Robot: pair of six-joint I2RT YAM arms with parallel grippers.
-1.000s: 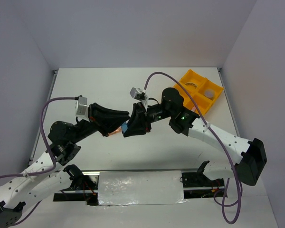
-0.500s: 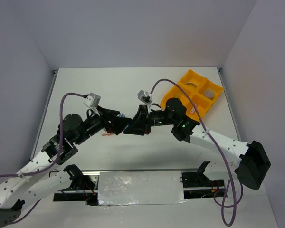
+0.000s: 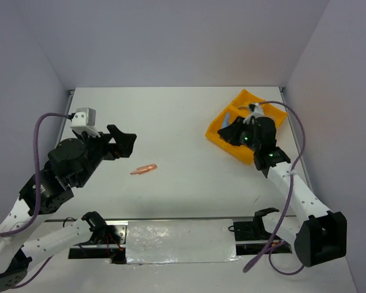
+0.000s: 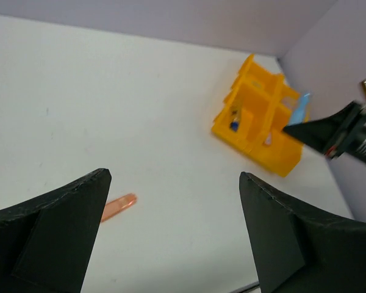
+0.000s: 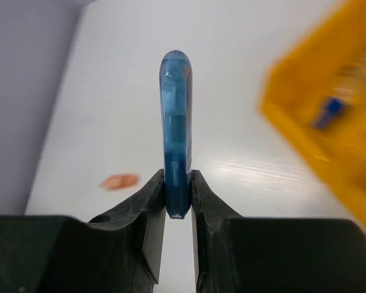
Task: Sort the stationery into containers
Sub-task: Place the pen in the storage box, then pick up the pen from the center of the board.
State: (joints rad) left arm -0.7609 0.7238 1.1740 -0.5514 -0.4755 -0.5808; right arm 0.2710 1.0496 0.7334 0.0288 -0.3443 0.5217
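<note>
Right wrist view shows the right fingers (image 5: 147, 213) clenched on a clear-blue pen (image 5: 175, 122), probably beside the blurred yellow tray (image 5: 348, 183). Left fingers (image 4: 49, 244) are released, wide apart; an orange stick (image 4: 117, 206) lies on the bench (image 4: 140, 110).

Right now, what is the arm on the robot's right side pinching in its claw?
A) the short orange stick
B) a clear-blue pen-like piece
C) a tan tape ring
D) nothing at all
B: in the right wrist view the right gripper is shut on the clear-blue pen-like piece, while the orange stick lies loose on the table.
</note>
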